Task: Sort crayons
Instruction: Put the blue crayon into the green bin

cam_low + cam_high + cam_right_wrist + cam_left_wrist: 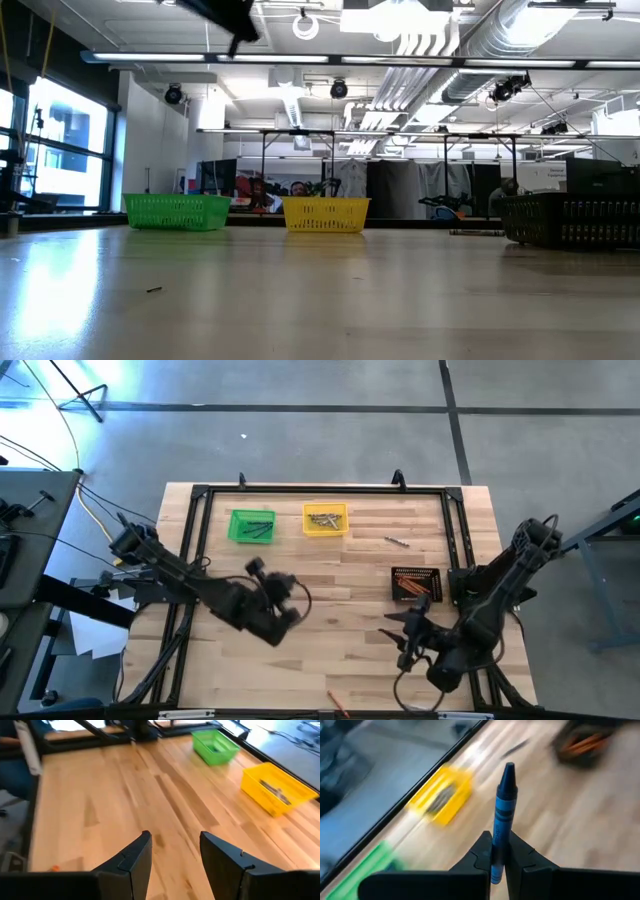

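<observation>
My left gripper hangs above the middle of the table and is shut on a blue crayon. My right gripper is open and empty above the table's near right part, and also shows in the high view. A green bin and a yellow bin stand at the far side, each with crayons in it. A black bin with orange-red crayons stands at the right. One loose crayon lies on the wood right of the yellow bin. My left gripper pinches the blue crayon's lower half between its two fingers. The crayon lies along the fingers and its pointed tip sticks out well past the fingertips. It is lifted clear of the table.
An orange-red crayon lies near the table's front edge. A black frame runs around the table top. Bare wood lies between the two grippers. In the low view the green, yellow and black bins stand in a row.
</observation>
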Action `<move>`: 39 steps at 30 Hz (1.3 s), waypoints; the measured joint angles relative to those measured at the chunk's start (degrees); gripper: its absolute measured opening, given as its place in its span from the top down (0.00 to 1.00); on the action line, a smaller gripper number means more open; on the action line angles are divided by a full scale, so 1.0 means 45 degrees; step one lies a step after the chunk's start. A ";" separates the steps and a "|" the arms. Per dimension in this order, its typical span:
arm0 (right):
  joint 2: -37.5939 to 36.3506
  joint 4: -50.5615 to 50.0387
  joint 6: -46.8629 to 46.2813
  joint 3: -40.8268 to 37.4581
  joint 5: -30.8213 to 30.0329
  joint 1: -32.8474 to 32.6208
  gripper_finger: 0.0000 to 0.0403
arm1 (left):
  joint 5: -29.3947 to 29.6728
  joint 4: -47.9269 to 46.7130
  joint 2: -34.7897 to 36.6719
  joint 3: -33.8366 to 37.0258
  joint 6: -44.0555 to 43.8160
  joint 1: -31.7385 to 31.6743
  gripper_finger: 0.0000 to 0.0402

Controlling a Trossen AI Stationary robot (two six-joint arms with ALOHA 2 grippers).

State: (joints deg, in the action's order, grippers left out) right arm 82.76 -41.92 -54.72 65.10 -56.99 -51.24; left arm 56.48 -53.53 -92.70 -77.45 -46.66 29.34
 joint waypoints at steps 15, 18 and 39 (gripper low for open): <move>0.0437 -0.1947 -0.1078 0.0000 0.0097 0.0665 0.60 | -0.2548 -0.5103 0.0436 0.0005 -0.0507 -0.3007 0.98; 0.0437 -0.2576 -0.1083 0.0000 0.0321 0.0665 0.60 | -0.2819 -0.5107 0.0436 0.0000 0.0406 -0.3478 0.98; -0.0073 -0.8682 -0.4417 0.0005 -0.0031 0.2848 0.60 | -0.2238 -0.5093 0.0436 0.0001 0.3082 -0.7661 0.98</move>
State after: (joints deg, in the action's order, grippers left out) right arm 82.43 -80.99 -74.59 65.12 -57.13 -38.43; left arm 46.41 -76.44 -90.74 -77.44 -32.79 -5.14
